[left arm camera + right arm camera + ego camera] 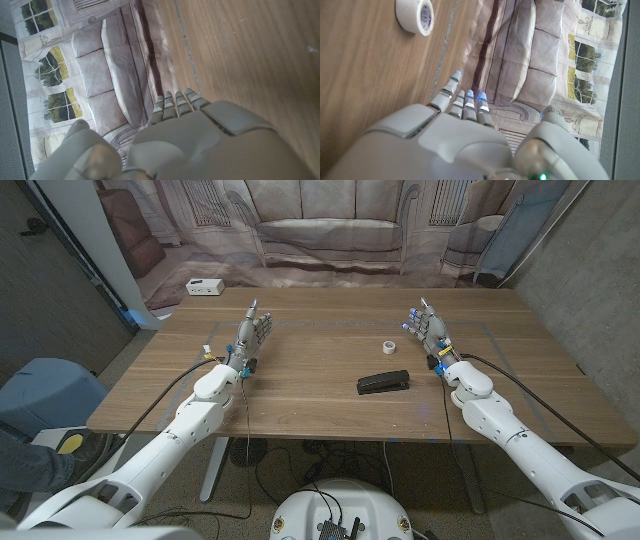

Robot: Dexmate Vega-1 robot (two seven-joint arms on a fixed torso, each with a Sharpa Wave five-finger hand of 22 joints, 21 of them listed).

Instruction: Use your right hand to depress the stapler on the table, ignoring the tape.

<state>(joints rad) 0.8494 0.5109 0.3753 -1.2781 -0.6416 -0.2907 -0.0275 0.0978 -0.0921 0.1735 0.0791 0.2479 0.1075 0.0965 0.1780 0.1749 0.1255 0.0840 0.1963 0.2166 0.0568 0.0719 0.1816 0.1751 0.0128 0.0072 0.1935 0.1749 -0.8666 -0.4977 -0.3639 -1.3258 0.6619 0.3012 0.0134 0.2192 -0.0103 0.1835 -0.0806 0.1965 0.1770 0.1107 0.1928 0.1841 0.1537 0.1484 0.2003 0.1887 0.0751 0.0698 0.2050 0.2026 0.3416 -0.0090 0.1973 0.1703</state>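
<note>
On the worktop (300, 395), right of centre: black stapler (384, 382), untouched, not yet depressed; tape (388, 346) just beyond; right hand (428, 327) empty, fingers extended, standing near to the right.

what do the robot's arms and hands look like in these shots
Both arms have glossy white rounded shells with darker joints. A black cable runs along the outside of each. The left hand and right hand are grey, with segmented fingers and smooth plates across the back. The right hand's fingertips carry small blue lights, and coloured bits of wiring show at both wrists.
</note>
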